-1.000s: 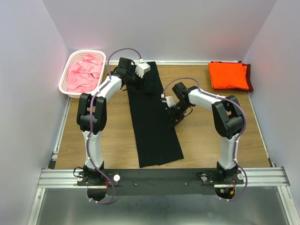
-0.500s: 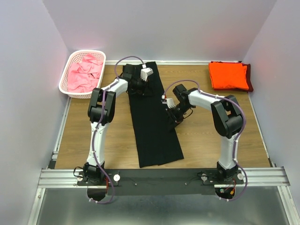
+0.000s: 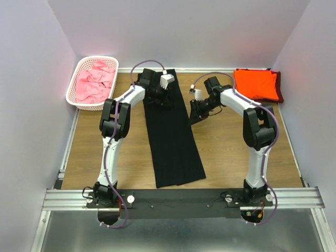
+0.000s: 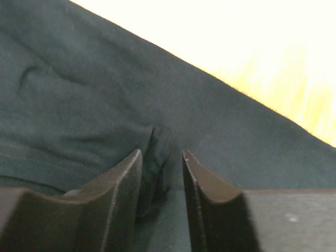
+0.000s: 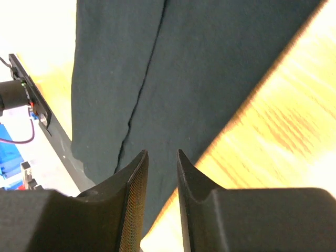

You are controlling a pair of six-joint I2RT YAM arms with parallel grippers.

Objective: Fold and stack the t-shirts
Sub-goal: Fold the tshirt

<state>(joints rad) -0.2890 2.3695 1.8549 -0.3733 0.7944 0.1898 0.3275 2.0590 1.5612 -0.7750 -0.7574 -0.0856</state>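
Your right gripper has drawn back to the edge of the long black cloth t-shirt lying down the wood-grain counter, jaws narrowly parted on nothing. Your left gripper straddles a cloth ridge; whether it pinches, you cannot tell. Around stand pale lilac walls.

No text, label, brand, number or sign can be read in any of the views. The black t-shirt, the orange t-shirt and the white basket all show plain surfaces with no legible marking
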